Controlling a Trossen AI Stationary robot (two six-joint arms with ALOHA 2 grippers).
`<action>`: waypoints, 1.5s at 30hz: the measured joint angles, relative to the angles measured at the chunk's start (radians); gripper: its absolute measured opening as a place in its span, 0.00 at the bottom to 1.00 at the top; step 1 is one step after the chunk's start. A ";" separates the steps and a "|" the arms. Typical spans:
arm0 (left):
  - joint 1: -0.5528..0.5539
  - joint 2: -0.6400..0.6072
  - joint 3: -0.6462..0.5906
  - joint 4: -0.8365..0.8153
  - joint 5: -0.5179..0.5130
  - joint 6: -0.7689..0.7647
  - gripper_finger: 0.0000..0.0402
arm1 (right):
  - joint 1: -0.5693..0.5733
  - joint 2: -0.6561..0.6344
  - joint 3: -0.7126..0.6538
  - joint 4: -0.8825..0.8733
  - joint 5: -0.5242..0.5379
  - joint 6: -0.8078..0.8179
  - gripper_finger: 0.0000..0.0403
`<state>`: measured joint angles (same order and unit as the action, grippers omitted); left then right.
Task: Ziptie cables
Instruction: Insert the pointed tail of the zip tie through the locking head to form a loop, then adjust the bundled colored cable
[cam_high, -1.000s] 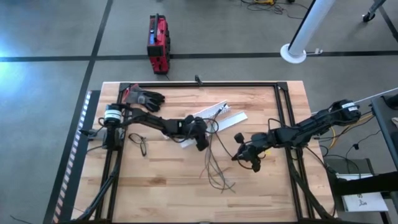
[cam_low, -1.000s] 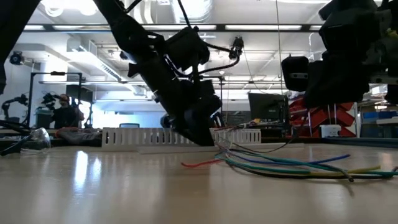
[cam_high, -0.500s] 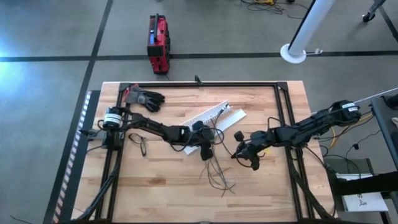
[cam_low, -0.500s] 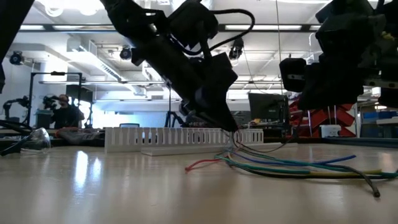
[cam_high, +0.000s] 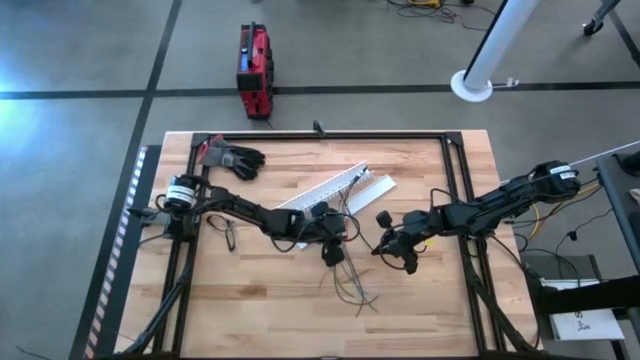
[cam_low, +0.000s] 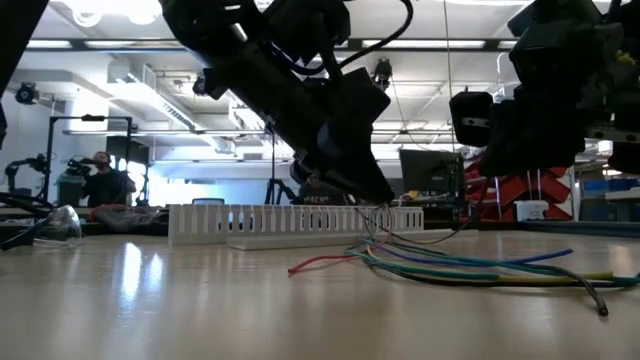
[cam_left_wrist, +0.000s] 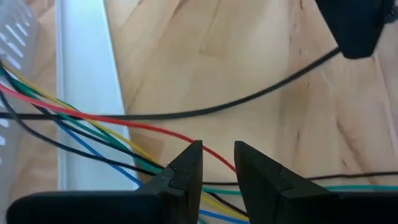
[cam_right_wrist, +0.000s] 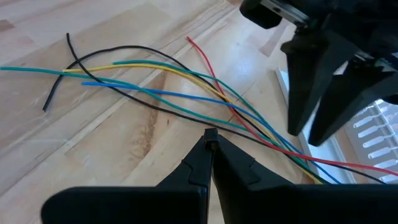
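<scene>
The cables (cam_high: 350, 275) fan out loose over the middle of the table (cam_high: 250, 320), their free ends trailing toward its near edge and their far ends running up to the white slotted channel (cam_high: 325, 187) and its flat lid (cam_high: 372, 190). The left gripper (cam_high: 334, 253) is low over the bunch just short of the channel, jaws slightly parted with nothing between them, probably lined up to pinch the wires where they lie closest together. Half a second ago it stood a little nearer the channel; it has since slid along the bunch toward the near edge, and the wires have barely shifted. The right gripper (cam_high: 395, 252) hovers just beside the cables on their right, clenched empty and unmoved, likely waiting. A black glove (cam_high: 236, 158) lies at the far left corner.
</scene>
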<state>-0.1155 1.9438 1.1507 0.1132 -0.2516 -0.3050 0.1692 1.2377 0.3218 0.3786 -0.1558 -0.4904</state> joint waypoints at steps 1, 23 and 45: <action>-0.003 0.000 0.000 -0.005 -0.002 -0.003 0.19 | 0.000 0.000 0.000 0.000 0.000 0.000 0.00; -0.073 0.229 0.166 -0.092 -0.166 -0.200 0.15 | 0.000 0.000 0.000 -0.001 0.001 0.018 0.00; -0.152 0.183 0.491 -0.761 -0.334 -0.162 0.15 | 0.000 0.000 0.000 -0.001 0.009 0.007 0.00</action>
<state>-0.2672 2.1272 1.6417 -0.6479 -0.5858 -0.4673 0.1692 1.2377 0.3218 0.3780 -0.1466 -0.4836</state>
